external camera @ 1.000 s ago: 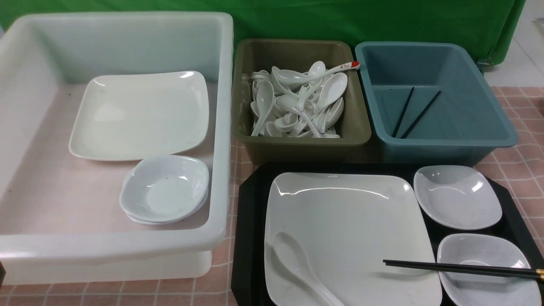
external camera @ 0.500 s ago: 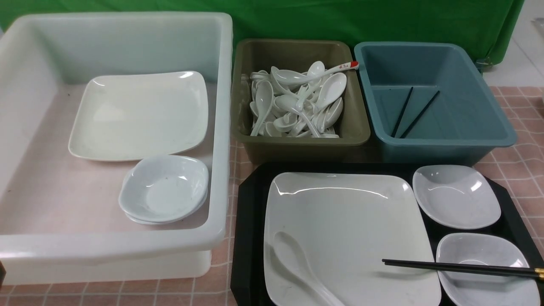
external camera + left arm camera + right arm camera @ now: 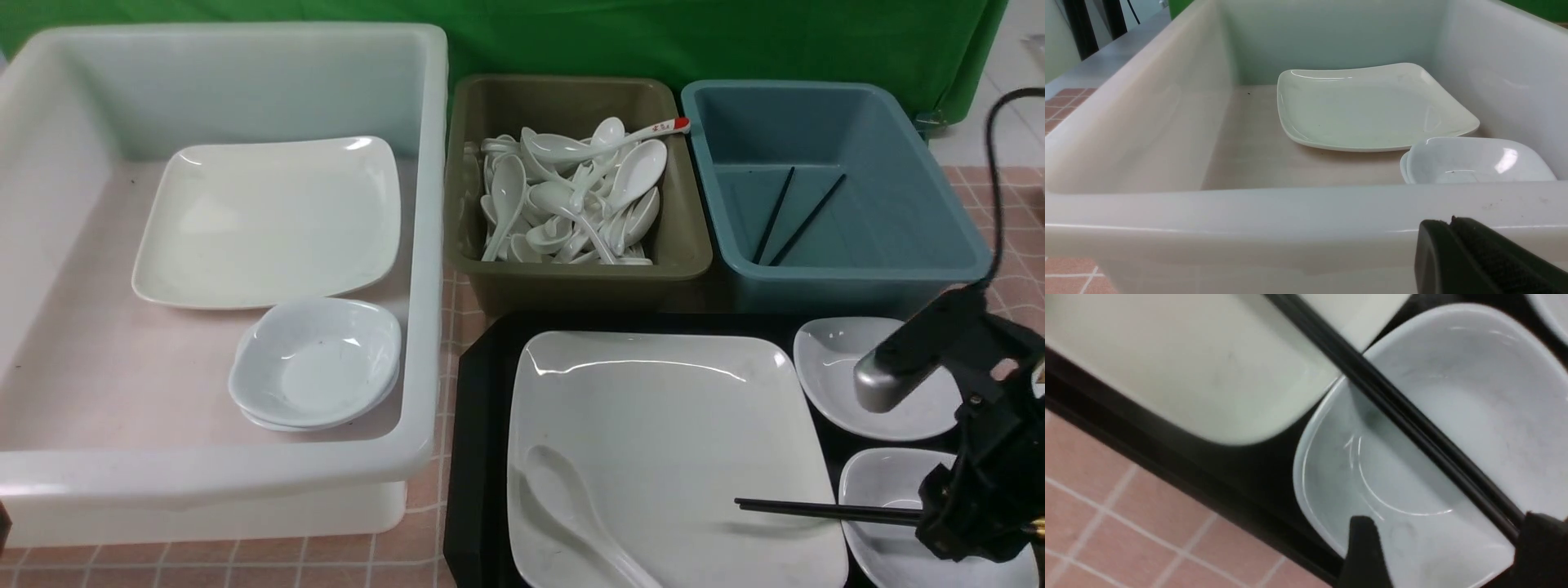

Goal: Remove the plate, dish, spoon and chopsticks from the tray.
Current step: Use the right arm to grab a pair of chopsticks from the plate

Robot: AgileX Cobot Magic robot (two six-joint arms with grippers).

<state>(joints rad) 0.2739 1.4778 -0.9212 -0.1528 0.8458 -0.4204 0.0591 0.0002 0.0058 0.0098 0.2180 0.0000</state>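
The right fingers (image 3: 1363,555) stand wide apart and hold nothing. They hang over the dish (image 3: 1412,465) on the tray (image 3: 482,425). The chopsticks (image 3: 1392,404) lie below them, running under one finger and clear of the other. From the fingers the two sticks run across the dish's rim onto the plate (image 3: 669,408), which lies beside the dish. The spoon (image 3: 571,514) lies on the plate's far side from these fingers. A second dish (image 3: 833,367) sits on the tray just beyond them.

The left fingers (image 3: 1451,222) are pressed together with nothing between them. They are just outside the near wall of the white tub (image 3: 1208,212), which stands on the worktop (image 3: 424,555).
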